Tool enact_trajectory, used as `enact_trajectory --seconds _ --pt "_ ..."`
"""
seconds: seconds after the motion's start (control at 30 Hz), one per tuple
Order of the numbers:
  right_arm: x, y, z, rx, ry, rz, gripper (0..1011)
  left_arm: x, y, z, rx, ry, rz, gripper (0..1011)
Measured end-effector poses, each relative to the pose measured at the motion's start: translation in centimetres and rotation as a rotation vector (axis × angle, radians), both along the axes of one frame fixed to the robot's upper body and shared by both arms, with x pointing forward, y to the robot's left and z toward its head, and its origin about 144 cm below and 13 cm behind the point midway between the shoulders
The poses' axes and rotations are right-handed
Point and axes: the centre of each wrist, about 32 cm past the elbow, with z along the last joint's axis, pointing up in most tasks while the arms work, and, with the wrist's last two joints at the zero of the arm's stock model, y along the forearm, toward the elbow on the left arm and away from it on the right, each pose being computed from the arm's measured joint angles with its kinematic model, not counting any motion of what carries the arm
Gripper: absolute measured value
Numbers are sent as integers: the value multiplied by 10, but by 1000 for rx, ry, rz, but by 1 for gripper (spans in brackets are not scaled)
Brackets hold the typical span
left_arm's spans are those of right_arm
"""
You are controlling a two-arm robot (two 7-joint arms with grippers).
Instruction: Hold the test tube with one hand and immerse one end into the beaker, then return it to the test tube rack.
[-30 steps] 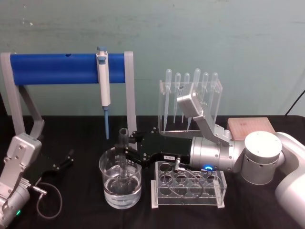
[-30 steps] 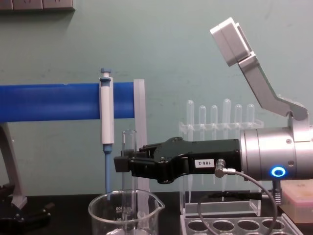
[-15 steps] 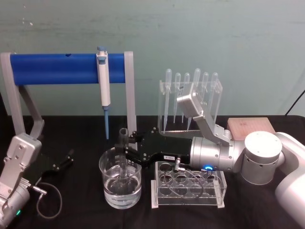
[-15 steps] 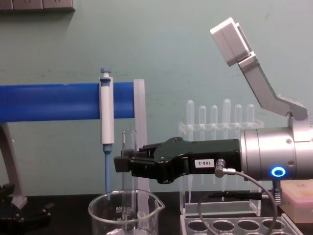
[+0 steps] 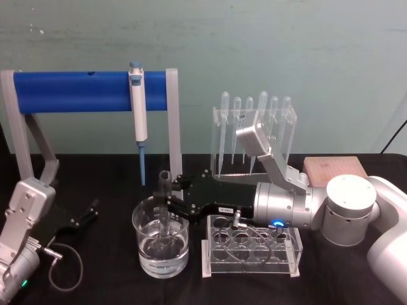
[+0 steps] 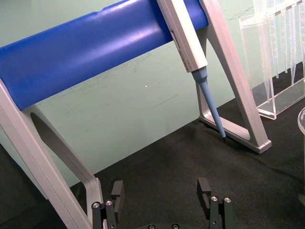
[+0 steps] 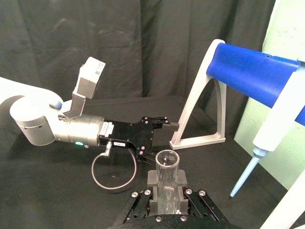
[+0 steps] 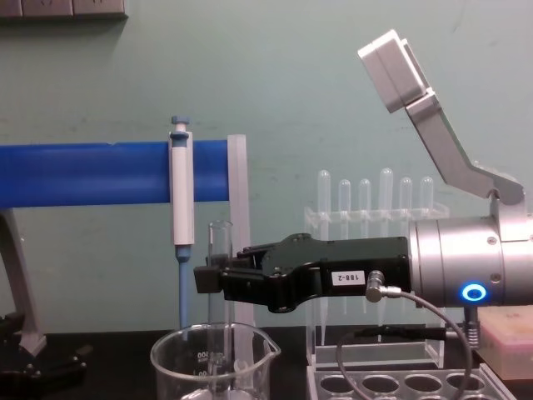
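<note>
Over the beaker (image 5: 163,249), the right gripper (image 5: 168,202) reaches in flat from 3 o'clock, and its black fingers are clamped on the test tube (image 5: 164,188). The tube stands upright, open rim up at 12 o'clock above the fingers, its lower length running down inside the glass wall. From the head view the round end sits in the clear liquid at the bottom of the beaker.

From the chest camera it is the same story: the right gripper (image 8: 208,279) pinches the test tube (image 8: 220,243) about midway, and the tube drops past the rim of the beaker (image 8: 250,350). The right wrist view looks straight down the fingers, with the test tube (image 7: 167,167) squeezed between them.

At 3 o'clock of the beaker, just beside it, sits the clear test tube rack (image 5: 251,249), right under the silver wrist, with open holes showing. At 12 o'clock of the rack stand the pipettes (image 5: 254,124). At 12 o'clock of the beaker the pipettor (image 5: 138,108) hangs from the blue bar (image 5: 76,91).

Out at 9 o'clock of the beaker, well apart from it, the left gripper (image 5: 84,216) rests low over the black table (image 5: 114,289). In its own wrist view the left gripper (image 6: 160,191) has its fingers (image 6: 117,190) spread apart, holding nothing.
</note>
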Motion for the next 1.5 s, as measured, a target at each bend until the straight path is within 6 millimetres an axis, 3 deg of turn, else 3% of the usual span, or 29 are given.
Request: enact_trajectory --seconds 1.5 --pt "0 0 0 0 0 0 224 0 0 0 0 0 0 1000"
